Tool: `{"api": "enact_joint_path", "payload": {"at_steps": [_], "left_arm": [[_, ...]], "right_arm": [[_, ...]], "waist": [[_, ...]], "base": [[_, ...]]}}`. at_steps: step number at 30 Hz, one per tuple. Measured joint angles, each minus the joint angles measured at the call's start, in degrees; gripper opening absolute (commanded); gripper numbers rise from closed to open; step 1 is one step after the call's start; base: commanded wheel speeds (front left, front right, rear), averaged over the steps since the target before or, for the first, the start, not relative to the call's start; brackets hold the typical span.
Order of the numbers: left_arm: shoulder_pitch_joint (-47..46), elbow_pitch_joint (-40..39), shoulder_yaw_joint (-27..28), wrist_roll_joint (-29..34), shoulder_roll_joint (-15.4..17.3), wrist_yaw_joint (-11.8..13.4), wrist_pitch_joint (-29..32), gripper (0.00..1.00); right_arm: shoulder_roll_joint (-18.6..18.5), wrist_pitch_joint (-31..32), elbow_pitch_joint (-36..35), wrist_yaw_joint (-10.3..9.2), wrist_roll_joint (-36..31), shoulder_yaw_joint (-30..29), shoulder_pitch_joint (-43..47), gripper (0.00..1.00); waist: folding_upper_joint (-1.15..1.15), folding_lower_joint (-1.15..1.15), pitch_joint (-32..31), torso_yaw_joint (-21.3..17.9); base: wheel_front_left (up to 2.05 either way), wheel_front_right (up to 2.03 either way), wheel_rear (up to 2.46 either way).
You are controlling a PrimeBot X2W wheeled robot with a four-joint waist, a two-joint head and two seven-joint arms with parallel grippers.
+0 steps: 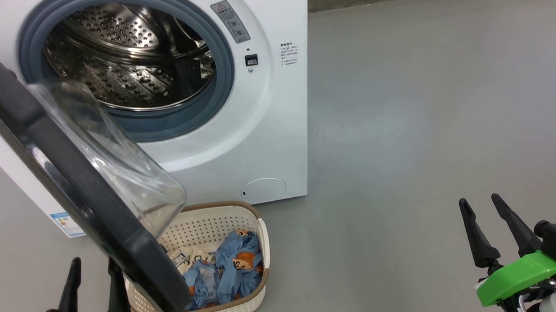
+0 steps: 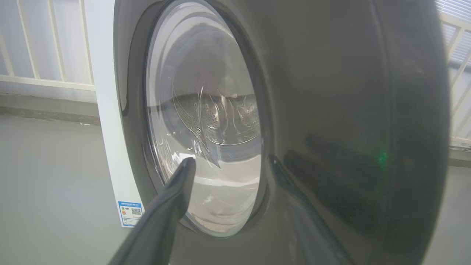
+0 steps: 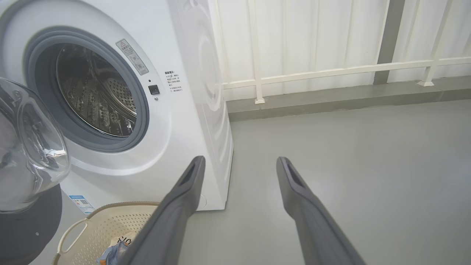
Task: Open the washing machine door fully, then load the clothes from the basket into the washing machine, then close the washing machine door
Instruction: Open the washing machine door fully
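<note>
Left gripper [image 1: 94, 260] is closest, low in front of the washing machine [image 1: 267, 128] and on the outer side of the washing machine door [image 1: 136, 263]. Its fingers [image 2: 173, 198] are spread apart with nothing between them. In the left wrist view they point at the door's glossy outer face from close up; can't tell if they touch it. Door is swung out on the machine's left-hand side and stands well off the opening, leaving the grey-blue gasket [image 1: 224, 82] and perforated drum [image 1: 125, 54] exposed. Its glass bowl [image 1: 116, 155] bulges toward the machine front and hangs over the basket [image 1: 223, 207]. Basket sits on the floor [image 1: 422, 96] right in front of the machine, just out from the round filter cap [image 1: 263, 190], with the door's lower edge covering its left end in the head view. The clothes [image 1: 231, 268] are inside it, blue bear print heaped at the end away from the machine. Cream piece [image 1: 188, 258] with black lettering lies beside them, partly behind the door edge. Right gripper [image 1: 478, 198] is well apart from the machine, out past its right front corner over bare floor, fingers wide and empty.
</note>
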Motion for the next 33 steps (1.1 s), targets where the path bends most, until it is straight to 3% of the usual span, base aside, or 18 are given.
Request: {"api": "enact_joint_path", "payload": {"at_steps": [26, 27, 28, 29, 30, 33], "left_arm": [[0.00, 0.01, -0.09, 0.42, -0.34, 0.00, 0.00, 1.00], [0.00, 0.02, -0.09, 0.42, -0.34, 0.00, 0.00, 0.85], [0.00, 0.02, -0.09, 0.42, -0.34, 0.00, 0.00, 0.27], [-0.01, 0.01, -0.09, 0.42, -0.34, 0.00, 0.00, 0.27], [-0.01, -0.19, -0.03, 0.44, -0.34, 0.00, 0.00, 0.00], [-0.01, -2.32, 0.40, 0.65, -0.35, 0.00, 0.00, 0.00]], "right_arm": [[-0.01, 0.00, -0.65, 0.00, -0.23, 1.09, -0.82, 1.00], [-0.01, 0.00, -0.66, 0.00, -0.23, 1.18, -0.82, 1.00], [-0.01, 0.00, -0.66, 0.00, -0.23, 1.24, -0.82, 1.00], [-0.01, 0.00, -0.67, 0.00, -0.23, 1.30, -0.82, 1.00], [-0.01, 0.00, -0.69, 0.00, -0.23, 1.31, -0.82, 1.00], [-0.02, 0.00, -0.89, 0.00, -0.23, 1.34, -0.83, 1.00]], "waist": [[0.00, 0.00, -0.24, 1.05], [0.00, 0.00, -0.24, 1.05], [0.00, 0.00, -0.24, 1.04], [0.00, 0.00, -0.24, 1.03], [0.00, 0.00, -0.24, 1.02], [0.00, 0.00, -0.20, 1.03]], "base": [[0.00, 0.00, 0.00], [0.00, 0.00, 0.00], [0.00, 0.00, 0.00], [0.00, 0.00, 0.00], [0.00, 0.00, 0.00], [0.00, 0.00, 0.00]]}}
